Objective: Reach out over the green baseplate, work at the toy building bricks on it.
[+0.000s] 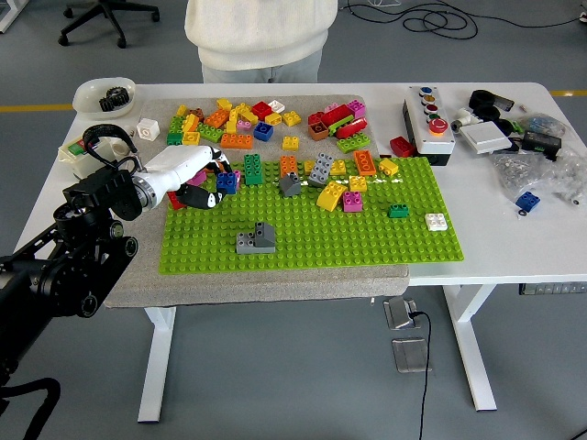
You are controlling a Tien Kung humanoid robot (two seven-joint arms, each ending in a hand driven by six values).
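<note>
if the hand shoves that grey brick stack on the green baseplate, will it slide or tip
The grey brick stack looks like rigid plastic, so it should not flex. It sits on the studded green baseplate, so it probably resists sliding if pressed on. Its raised part is at one end, so a high push may pry it off.

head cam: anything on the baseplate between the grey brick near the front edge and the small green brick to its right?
Nothing. In the head view, the stretch of green baseplate from the grey brick to the small green brick is bare studs; the yellow and pink bricks sit further back.
</note>
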